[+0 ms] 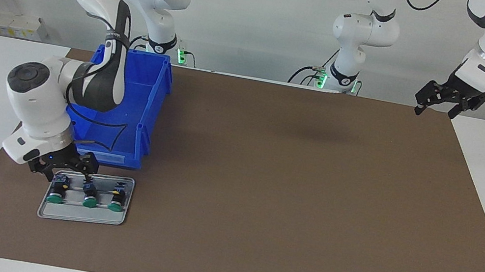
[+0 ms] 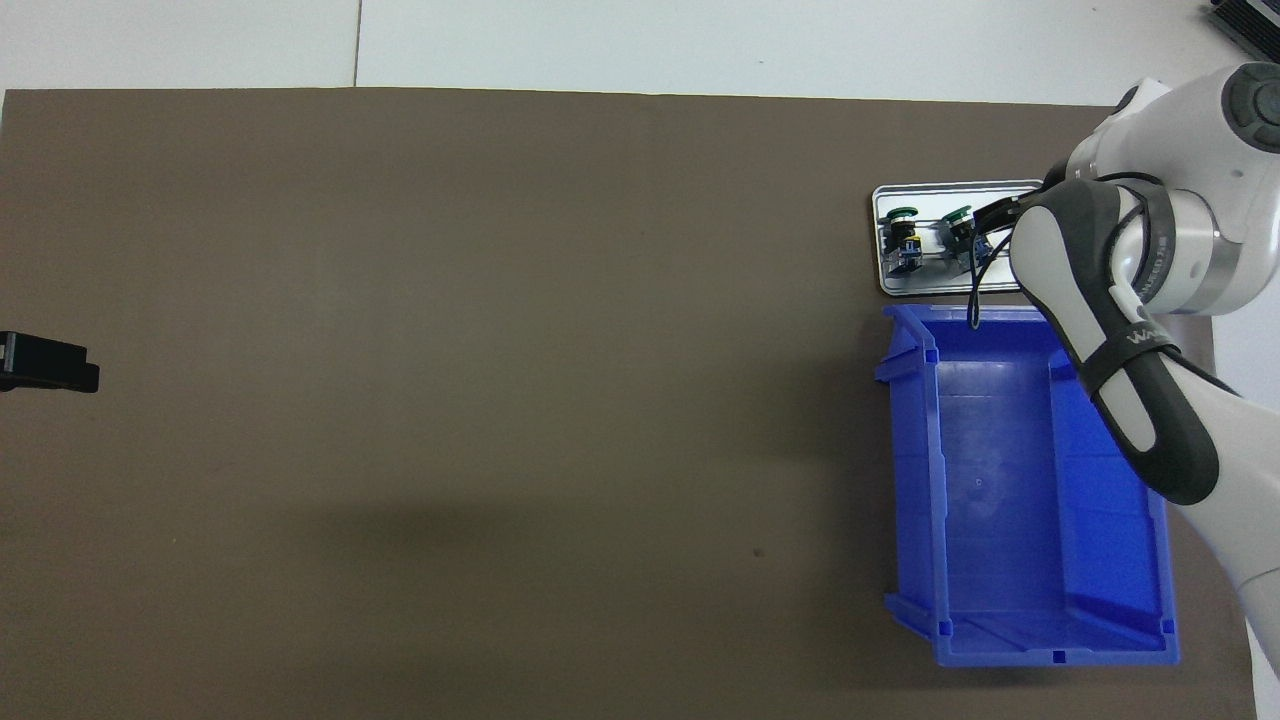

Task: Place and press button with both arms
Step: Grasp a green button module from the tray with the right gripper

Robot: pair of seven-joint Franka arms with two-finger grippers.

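Three green-capped buttons lay on their sides in a row on a flat silver tray (image 1: 81,216) at the right arm's end of the desk (image 1: 290,204), caps pointing away from the robots: one button (image 1: 57,189) at the outer end of the row, a middle button (image 1: 90,194), and a third button (image 1: 116,197) toward the desk's centre. A blue bin (image 1: 148,104) stood just beside the tray, nearer to the robots, open and with nothing visible inside. The right end effector (image 1: 62,167) hung low over the robots' edge of the tray, above the outer and middle buttons, its fingers spread apart and gripping nothing; whether it touched a button could not be told. The left end effector (image 1: 448,100) waited high in the air over the left arm's end of the desk, well apart from the tray, fingers likewise apart and empty.
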